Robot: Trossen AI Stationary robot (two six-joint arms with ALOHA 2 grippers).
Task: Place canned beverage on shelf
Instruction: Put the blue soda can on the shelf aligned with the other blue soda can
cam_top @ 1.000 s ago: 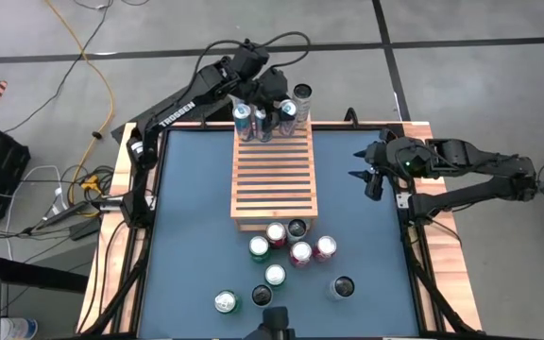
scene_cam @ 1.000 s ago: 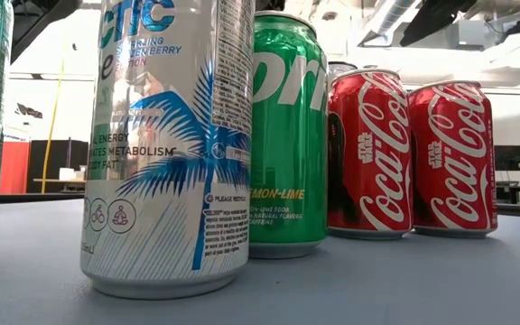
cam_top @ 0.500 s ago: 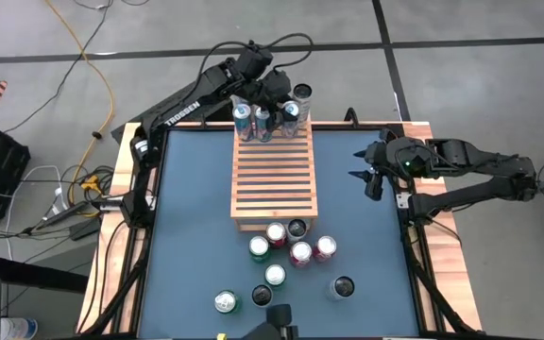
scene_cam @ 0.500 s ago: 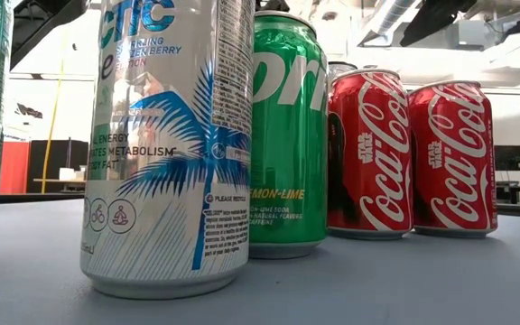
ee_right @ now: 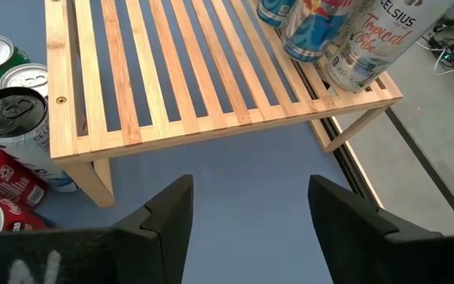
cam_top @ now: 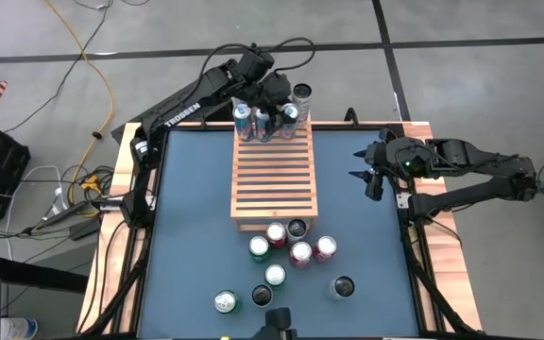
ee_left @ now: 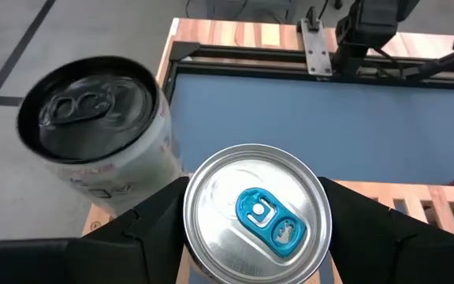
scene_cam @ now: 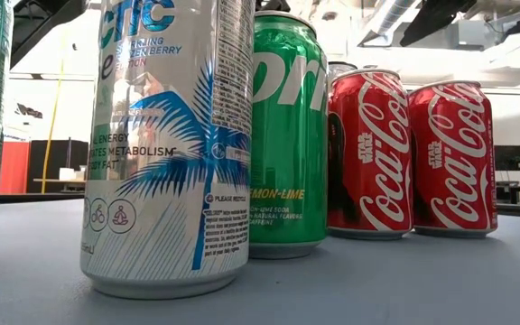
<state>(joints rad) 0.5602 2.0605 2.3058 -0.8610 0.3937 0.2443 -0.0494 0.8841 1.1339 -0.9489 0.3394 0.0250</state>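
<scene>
My left gripper [cam_top: 274, 106] is closed around a silver can with a blue tab [ee_left: 257, 214] at the far end of the shelf [cam_top: 274, 179], top centre of the high view; my arm hides the can's body there. A black-topped can [ee_left: 93, 126] beside it appears tilted, its base cut off. My right gripper [cam_top: 365, 174], mid-right, stands open and empty.

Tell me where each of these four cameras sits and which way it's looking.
High: overhead, straight down on the shelf, both arms.
Low: tabletop level, facing cans; robot parts only at the top edge.
Left wrist: above a silver can between the left gripper fingers.
Right wrist: right gripper open, facing the shelf.
High and right wrist share the shelf.
</scene>
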